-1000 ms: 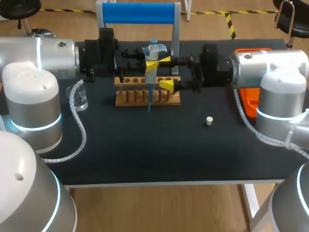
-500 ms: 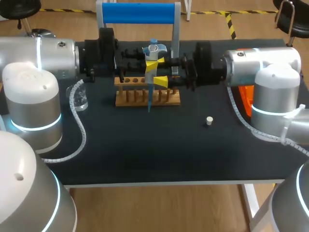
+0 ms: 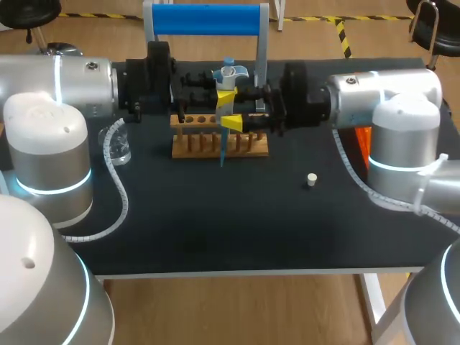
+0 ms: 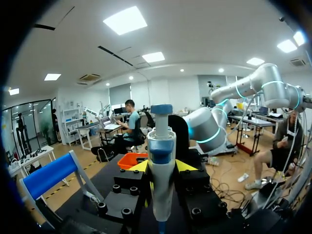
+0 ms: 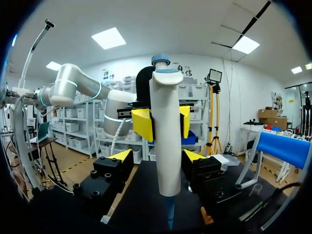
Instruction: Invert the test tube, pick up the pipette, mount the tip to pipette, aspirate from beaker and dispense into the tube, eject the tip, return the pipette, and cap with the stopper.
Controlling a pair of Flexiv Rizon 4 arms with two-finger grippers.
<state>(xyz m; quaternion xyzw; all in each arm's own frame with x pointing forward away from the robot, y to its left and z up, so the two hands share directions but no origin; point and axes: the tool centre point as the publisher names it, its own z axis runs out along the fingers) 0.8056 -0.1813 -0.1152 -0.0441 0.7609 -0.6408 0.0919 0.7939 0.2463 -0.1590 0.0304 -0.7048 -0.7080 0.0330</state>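
Black table (image 3: 237, 230) is lying under both my arms. A wooden rack (image 3: 219, 141) is sitting toward the back, just in front of a stand with a blue bar (image 3: 205, 20). A glass beaker (image 3: 119, 147) is standing near my left arm, well apart from the rack. A small white stopper (image 3: 311, 180) is lying alone on the bare surface, in front of my right arm. An orange tray (image 3: 363, 140) is showing partly behind that arm.

My left gripper (image 3: 226, 96) is coming in from the left and pinching the pipette (image 3: 227, 77) on its upper body, with both yellow tips pressing on it from two sides. The pipette is hanging upright above the rack, and its blue tip (image 3: 222, 151) is pointing down in front of the rack.

My right gripper (image 3: 234, 123) is sitting lower on the same pipette, opposite the left one. Its fingers are standing spread, one on each side of the barrel. In the right wrist view a gap is showing beside one finger (image 5: 120, 155), so these jaws are not clamping anything.
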